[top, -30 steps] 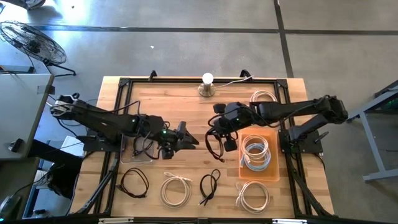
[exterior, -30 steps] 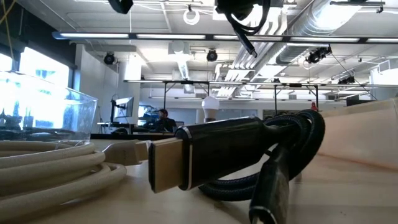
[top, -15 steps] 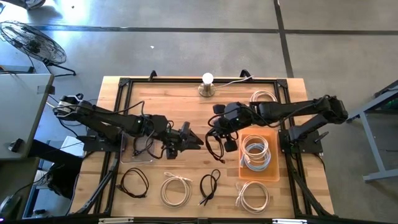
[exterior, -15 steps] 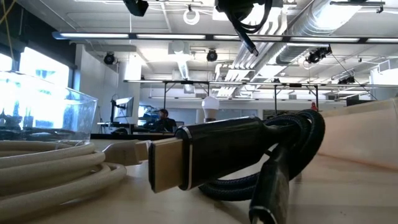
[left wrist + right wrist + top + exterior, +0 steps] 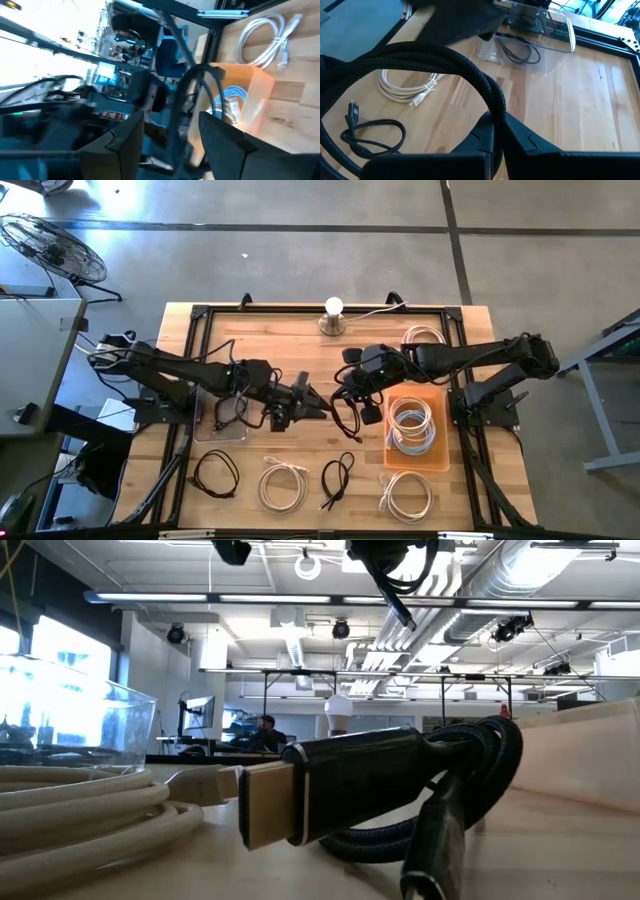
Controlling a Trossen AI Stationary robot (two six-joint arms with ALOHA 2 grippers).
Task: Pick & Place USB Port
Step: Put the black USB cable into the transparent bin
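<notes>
Braided black cable (image 5: pixel 470 75) hangs looped from the right gripper (image 5: pixel 352 392), fingers clamped on it, above the wooden surface (image 5: pixel 300 345) centre. Left gripper (image 5: pixel 312 402) fingers spread, empty; the wrist view alone shows the weave.

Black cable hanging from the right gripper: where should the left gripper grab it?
Probably grip the black cable on the loop hanging below the right gripper, clear of its fingers. Come in level from the side of the left gripper: its open jaws face the loop, which hangs free.
</notes>
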